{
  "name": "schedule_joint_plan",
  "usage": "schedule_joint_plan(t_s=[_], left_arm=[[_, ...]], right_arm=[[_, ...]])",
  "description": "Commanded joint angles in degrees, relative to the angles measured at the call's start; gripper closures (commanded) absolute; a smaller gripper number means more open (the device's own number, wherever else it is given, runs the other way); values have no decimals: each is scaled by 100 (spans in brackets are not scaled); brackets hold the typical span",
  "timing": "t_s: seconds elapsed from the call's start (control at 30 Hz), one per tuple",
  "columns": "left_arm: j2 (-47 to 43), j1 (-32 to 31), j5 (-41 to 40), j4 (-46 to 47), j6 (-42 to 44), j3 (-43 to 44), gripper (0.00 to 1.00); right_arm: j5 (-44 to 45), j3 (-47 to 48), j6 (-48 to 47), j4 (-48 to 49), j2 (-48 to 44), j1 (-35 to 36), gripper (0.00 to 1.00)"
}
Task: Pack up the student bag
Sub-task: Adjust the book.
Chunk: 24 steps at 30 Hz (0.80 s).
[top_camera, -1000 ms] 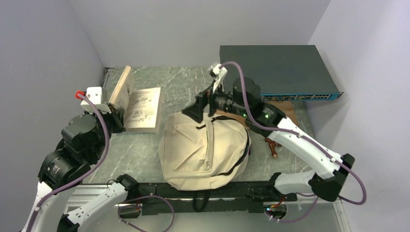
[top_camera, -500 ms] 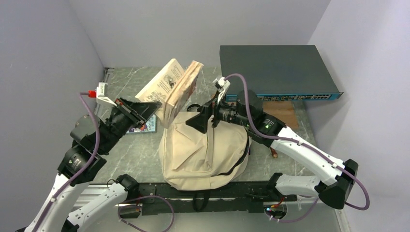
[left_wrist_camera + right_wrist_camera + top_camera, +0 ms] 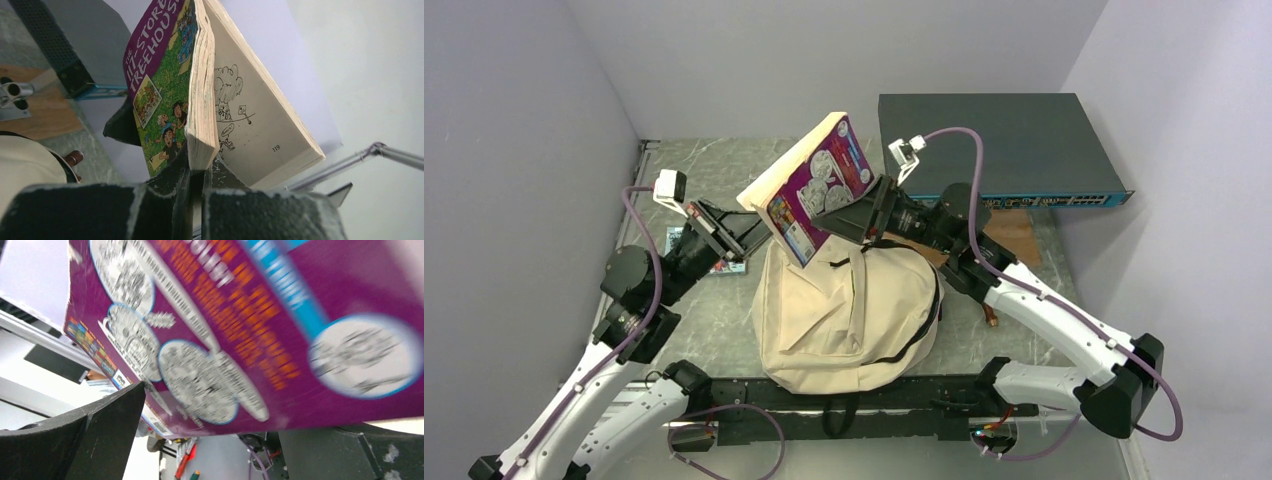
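Left gripper (image 3: 197,172), watched from my wrist camera, pinches the bottom edge of a thick paperback (image 3: 812,185). Its black fingers (image 3: 150,210) are closed tight on the yellowed page block, while the book hangs tilted in the air, partly fanned open to a cartoon page numbered 119. Glossy purple covers wrap the soft, rough-edged pages. Right gripper (image 3: 852,212) sits just beside the back cover with its jaws spread wide; I cannot tell whether it touches the book. Directly below lies the student bag (image 3: 844,310), a rounded cream fabric pack with a dark zipper and black straps, flat on the grey-green marbled tabletop (image 3: 724,320) between the two arms. At the far right corner stands a flat dark-grey box (image 3: 994,135) with a blue front strip, a wooden board (image 3: 1016,228) just in front of it. Plain pale walls (image 3: 824,60) close the cell on three sides.
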Motion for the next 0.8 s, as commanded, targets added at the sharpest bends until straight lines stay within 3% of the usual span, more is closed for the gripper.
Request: schedule_joint_plan(t_s=[0.0, 0.2, 0.33, 0.43, 0.57, 0.77], left_arm=[[-404, -49, 944, 1059, -94, 21, 100], [-666, -49, 1490, 903, 24, -99, 100], [-674, -47, 1751, 236, 356, 134, 100], [-587, -49, 2057, 307, 389, 217, 100], [-529, -49, 2145, 110, 614, 352, 100], [-149, -49, 2723, -211, 819, 500, 100]], right_arm=[[-114, -52, 514, 760, -398, -203, 1], [-462, 152, 247, 885, -630, -278, 3], [-1320, 284, -414, 771, -886, -382, 9], [-1884, 393, -836, 480, -1050, -392, 16], [-2627, 389, -549, 744, -1010, -393, 29], [-3554, 262, 11, 1281, -930, -393, 35]])
